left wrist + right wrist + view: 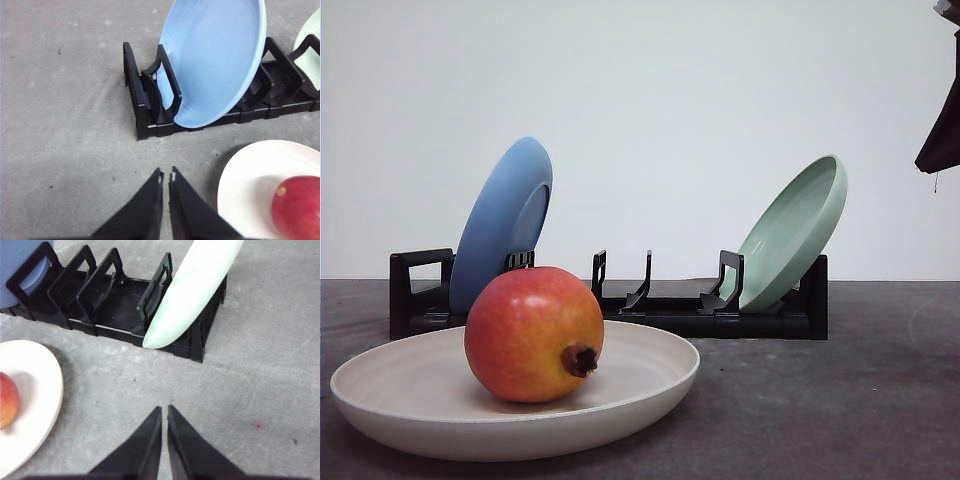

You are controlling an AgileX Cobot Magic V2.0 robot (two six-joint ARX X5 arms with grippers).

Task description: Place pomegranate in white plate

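Pomegranate lying in the white plate, lower left of the front view, resting on its side with the dark crown nub turned toward the lower right. Touching the plate's floor, near the plate's centre, well inside the rim. Placement judged done.

Left gripper at the bottom centre of the left wrist view, tips clenched to a hairline gap, grasping nothing, above bare grey table, just beside the plate's rim. Right gripper at the bottom centre of the right wrist view, likewise pinched together and empty, apart from the plate at the left edge there.

To finish well: keep both arms off the plate rim; a nudge could set the round fruit rolling across the shallow dish. Withdraw upward rather than sideways across the plate. Steer clear of the black dish rack behind, with the blue plate leaning at its left and the pale green plate leaning at its right, both propped on edge and likely easy to tip.

No brand, label or legible writing anywhere on fruit, plates, rack or table.
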